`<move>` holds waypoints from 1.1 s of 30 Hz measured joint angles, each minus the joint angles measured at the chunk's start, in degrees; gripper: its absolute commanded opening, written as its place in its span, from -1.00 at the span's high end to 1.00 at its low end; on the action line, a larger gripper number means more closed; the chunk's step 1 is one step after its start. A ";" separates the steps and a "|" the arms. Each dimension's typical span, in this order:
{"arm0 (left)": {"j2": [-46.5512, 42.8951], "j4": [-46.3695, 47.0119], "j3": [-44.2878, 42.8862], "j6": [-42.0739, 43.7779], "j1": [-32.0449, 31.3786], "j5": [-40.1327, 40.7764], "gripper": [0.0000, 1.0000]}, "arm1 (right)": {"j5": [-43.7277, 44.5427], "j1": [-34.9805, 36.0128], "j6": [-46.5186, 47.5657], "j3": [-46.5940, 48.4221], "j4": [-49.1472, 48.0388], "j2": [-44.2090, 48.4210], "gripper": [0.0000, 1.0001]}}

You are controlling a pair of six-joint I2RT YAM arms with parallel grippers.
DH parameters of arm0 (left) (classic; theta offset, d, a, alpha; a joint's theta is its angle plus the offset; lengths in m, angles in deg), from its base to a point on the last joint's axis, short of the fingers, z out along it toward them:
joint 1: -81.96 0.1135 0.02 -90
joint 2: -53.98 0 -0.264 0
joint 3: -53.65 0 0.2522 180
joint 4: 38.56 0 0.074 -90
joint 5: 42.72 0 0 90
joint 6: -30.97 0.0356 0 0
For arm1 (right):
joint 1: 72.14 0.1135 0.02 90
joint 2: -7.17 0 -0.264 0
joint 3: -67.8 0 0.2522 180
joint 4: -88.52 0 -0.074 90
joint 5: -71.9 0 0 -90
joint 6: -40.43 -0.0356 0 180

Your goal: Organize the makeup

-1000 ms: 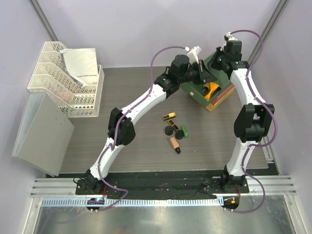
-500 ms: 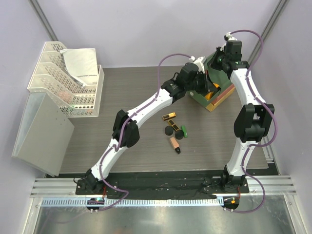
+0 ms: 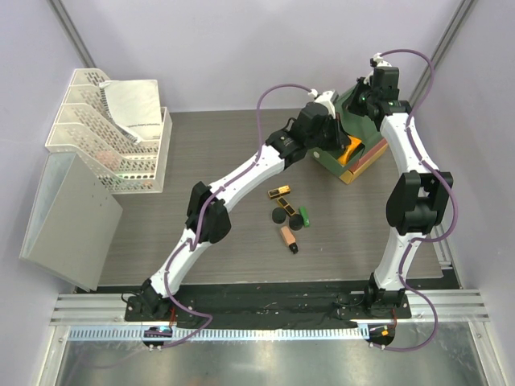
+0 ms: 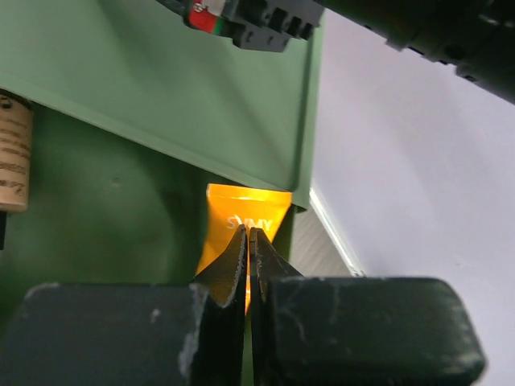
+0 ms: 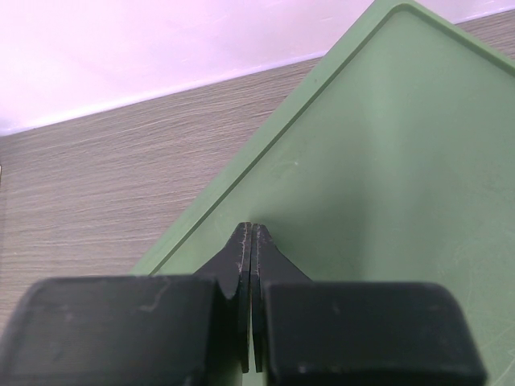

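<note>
The left gripper (image 4: 248,239) reaches into the open green drawer (image 4: 121,209) of the drawer box (image 5: 386,161), at the far right of the worktop (image 3: 225,145). Its two fingers are pressed together and nothing shows between them. The tips are right at the flat end of the orange tube (image 4: 257,211), which lies along the right side of that drawer. I cannot tell if the tips touch the tube. A tan thing with small writing (image 4: 12,153) also lies in the drawer, at the left edge of the left wrist view. It is cut off, so I cannot tell what it is.

The right gripper (image 5: 248,235) is over the green top of the drawer box. Its fingers are closed tight and hold nothing.

The rest of the makeup lies loose in the middle of the worktop, well apart from the box. There are two black-gold sticks (image 3: 279,191) and, just in front of them, two black round compacts (image 3: 278,215). The green tube (image 3: 305,215) lies beside the compacts. The peach bottle (image 3: 286,236) with its black cap is nearest the arm bases.

A white rack (image 3: 105,129) stands at the far left.
</note>
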 measured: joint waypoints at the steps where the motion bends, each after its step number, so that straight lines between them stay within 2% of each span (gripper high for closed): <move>1: 0.09 -0.15 -0.09 0.52 -0.02 0.61 1.00 | 0.00 0.00 0.00 0.00 0.00 0.00 0.98; 22: 0.90 -2.10 -0.92 5.77 -1.36 3.72 1.00 | -0.02 0.00 0.00 -0.17 -0.13 0.04 0.98; 33: 0.66 6.58 1.92 6.67 -1.68 0.70 1.00 | 0.13 -0.02 0.07 -0.33 -0.09 0.26 0.98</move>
